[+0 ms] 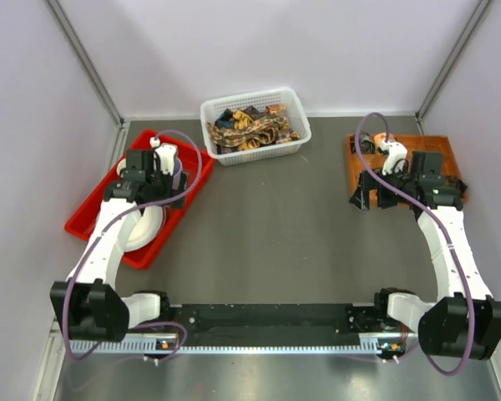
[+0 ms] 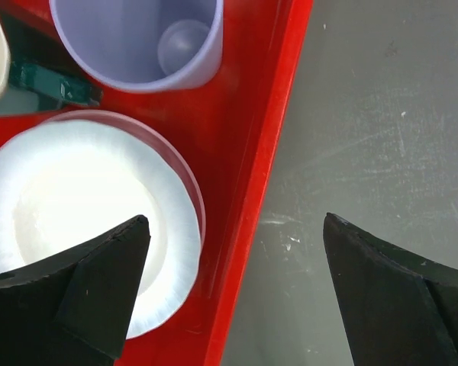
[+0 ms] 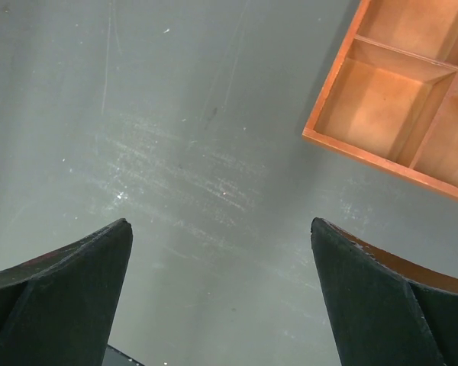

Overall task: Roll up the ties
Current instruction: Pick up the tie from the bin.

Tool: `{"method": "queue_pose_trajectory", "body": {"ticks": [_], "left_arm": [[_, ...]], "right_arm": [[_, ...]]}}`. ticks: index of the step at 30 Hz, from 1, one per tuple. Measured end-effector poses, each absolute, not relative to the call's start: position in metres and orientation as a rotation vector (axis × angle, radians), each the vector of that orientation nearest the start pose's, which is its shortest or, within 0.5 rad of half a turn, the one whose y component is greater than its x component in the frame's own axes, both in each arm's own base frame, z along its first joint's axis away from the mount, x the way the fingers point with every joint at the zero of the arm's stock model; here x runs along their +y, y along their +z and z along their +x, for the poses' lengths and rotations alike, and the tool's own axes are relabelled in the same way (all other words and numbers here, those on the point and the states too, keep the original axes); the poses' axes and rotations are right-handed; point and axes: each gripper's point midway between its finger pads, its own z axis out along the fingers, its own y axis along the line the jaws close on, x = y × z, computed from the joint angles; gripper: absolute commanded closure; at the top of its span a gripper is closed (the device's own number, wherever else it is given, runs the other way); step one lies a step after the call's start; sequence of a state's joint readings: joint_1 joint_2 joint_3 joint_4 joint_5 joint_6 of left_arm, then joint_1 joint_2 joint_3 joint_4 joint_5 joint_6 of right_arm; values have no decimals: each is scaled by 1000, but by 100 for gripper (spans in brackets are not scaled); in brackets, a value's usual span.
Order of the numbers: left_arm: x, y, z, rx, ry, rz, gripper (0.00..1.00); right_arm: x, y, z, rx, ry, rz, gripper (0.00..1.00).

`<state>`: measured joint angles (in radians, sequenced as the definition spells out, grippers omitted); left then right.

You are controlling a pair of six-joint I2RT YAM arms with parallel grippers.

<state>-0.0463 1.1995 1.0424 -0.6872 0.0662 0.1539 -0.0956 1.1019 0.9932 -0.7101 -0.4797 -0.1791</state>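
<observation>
Overhead, we see the ties piled loosely in a white basket at the back middle of the grey table. They are a tangle of brown, yellow, orange and dark patterned fabric, and neither arm touches them. The left gripper hangs over a red tray at the left side, which holds a lilac cup and a white plate. The right gripper hangs at the near left edge of a wooden tray on the right side, well apart from the basket. Both pairs of fingers stand wide open. At the left wrist, the two black fingers are spread wide with nothing between them. One is over the plate and the other over the bare table, with the tray's red rim running between them. The cup stands upright just beyond the plate, and a dark green object lies beside it; we cannot tell what it is. At the right wrist, the fingers are likewise spread wide and hold nothing, above scratched grey tabletop. A corner of the wooden tray, split into compartments, shows to the upper right. No tie appears in either wrist view.
</observation>
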Motion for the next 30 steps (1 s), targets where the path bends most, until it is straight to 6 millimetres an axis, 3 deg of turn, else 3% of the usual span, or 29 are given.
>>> {"method": "queue_pose_trajectory", "body": {"ticks": [2, 6, 11, 16, 20, 23, 28, 30], "left_arm": [[-19, 172, 317, 2405, -26, 280, 1], [-20, 199, 358, 2359, -10, 301, 1], [-26, 249, 433, 2236, -9, 305, 1], [-42, 269, 504, 2129, -45, 284, 1], [-75, 255, 550, 2078, -61, 310, 2], [-119, 231, 579, 2041, -80, 366, 5], [-187, 173, 599, 2036, -156, 457, 10], [-204, 151, 603, 2045, -190, 474, 11]], "right_arm": [[49, 184, 286, 2290, 443, -321, 1], [50, 185, 286, 2290, 457, -317, 1], [51, 181, 287, 2303, 467, -315, 1], [51, 180, 287, 2307, 467, -313, 1], [49, 178, 288, 2317, 458, -308, 1], [47, 176, 288, 2324, 447, -302, 1], [46, 176, 289, 2326, 437, -299, 1], [46, 176, 289, 2326, 437, -299, 1]]}}
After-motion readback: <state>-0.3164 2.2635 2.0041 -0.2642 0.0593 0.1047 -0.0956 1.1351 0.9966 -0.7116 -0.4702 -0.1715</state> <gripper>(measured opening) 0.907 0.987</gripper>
